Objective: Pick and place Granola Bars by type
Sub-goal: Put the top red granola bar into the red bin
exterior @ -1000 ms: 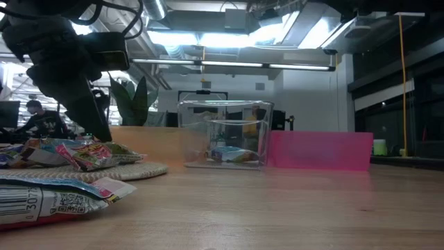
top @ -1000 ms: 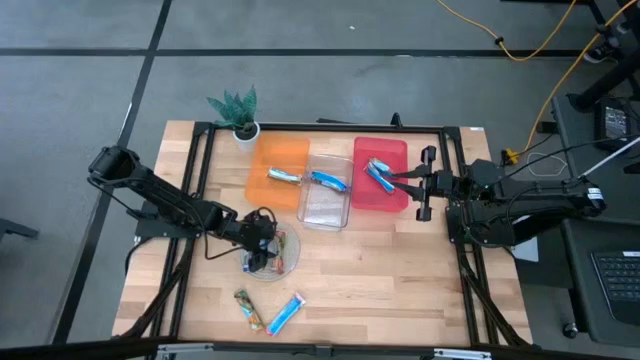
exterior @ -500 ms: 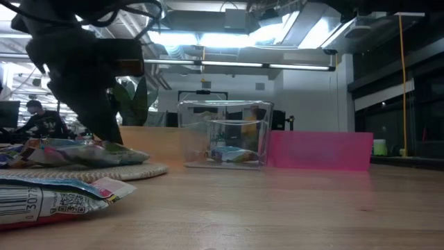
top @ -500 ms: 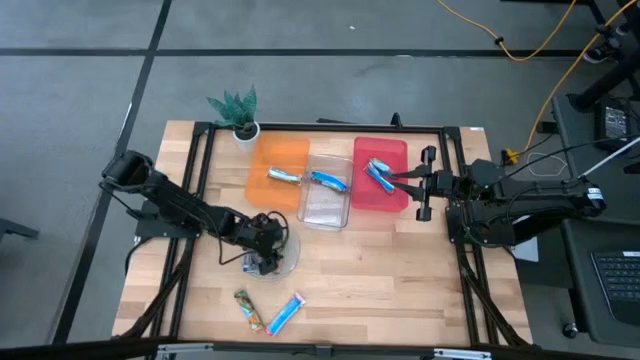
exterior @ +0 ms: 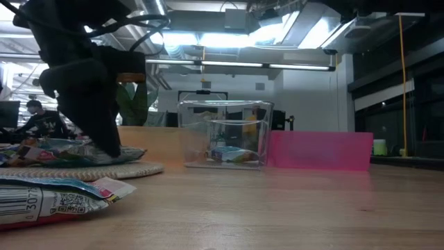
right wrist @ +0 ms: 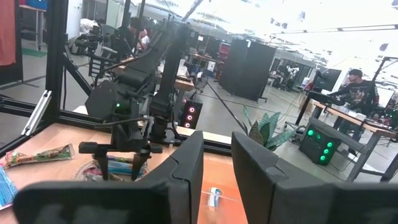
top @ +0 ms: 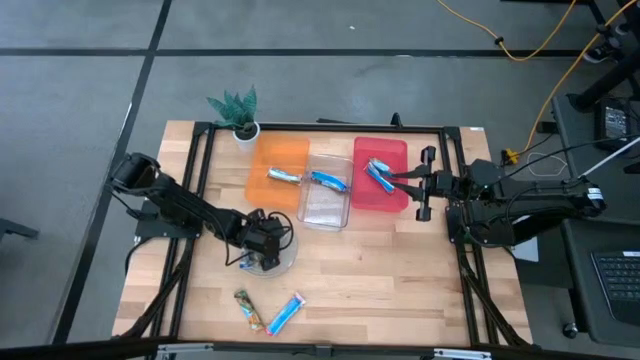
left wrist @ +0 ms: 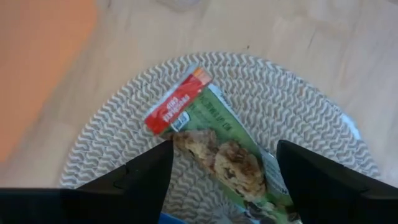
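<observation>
My left gripper (top: 264, 256) stands open over the round woven-looking plate (top: 287, 262), pointing steeply down. In the left wrist view its fingers (left wrist: 140, 177) stand on either side of a green-and-tan granola bar (left wrist: 233, 163) with a red end, which lies flat on the plate (left wrist: 292, 106). I see no touch. A bit of a blue bar (left wrist: 169, 218) shows beside it. My right gripper (top: 388, 182) hangs over the red bin (top: 385, 150), its fingers (right wrist: 180, 180) a narrow gap apart with nothing between them.
A tan bar (top: 248, 309) and a blue bar (top: 287, 313) lie on the table near its front edge. At the back, the orange bin and the clear bin each hold a bar, and the red bin holds two. A potted plant (top: 238, 112) stands at the far left.
My left gripper has moved a little toward the table's right edge and sunk lower over the plate, tipping to point more steeply down. It stays open. The bars on the plate have shifted.
</observation>
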